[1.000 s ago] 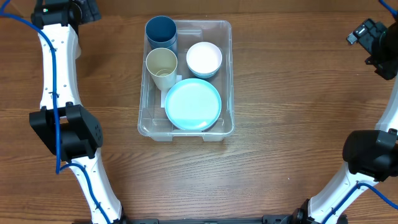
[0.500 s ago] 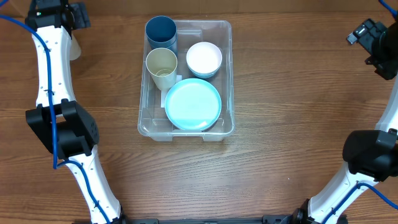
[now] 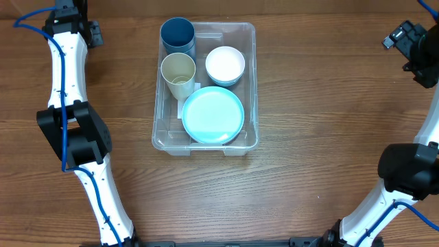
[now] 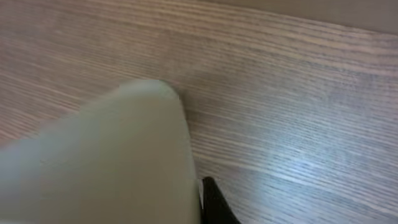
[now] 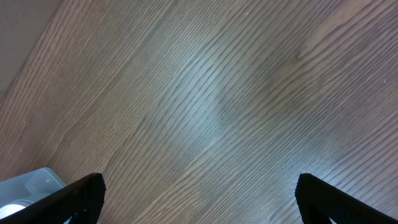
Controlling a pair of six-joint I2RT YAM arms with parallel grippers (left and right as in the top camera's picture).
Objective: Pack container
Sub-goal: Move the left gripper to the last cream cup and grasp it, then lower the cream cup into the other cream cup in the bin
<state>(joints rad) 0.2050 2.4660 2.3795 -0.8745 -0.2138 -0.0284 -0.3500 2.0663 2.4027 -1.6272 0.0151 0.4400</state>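
Overhead: the container (image 3: pixel 254 82) sits mid-table (image 3: pixel 322 137), holding a dark blue cup (image 3: pixel 178 32), beige cup (image 3: pixel 178 68), white bowl (image 3: pixel 225 64) and light blue plate (image 3: pixel 212 114). The left gripper (image 3: pixel 68 8) is well to the container's left, the right gripper (image 3: pixel 401 40) well to its right.

Left wrist: a blurred pale object (image 4: pixel 106 162) lies beside one black finger (image 4: pixel 214 202); whether it is gripped cannot be told.

Right wrist: jaws spread wide, nothing between them, with a container corner beside one finger.

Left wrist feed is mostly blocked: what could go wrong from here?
A blurred pale object fills the left wrist view, so its grip cannot be confirmed; it may slip. The container already holds a blue cup, a beige cup, a bowl and a plate, so another piece could knock them.
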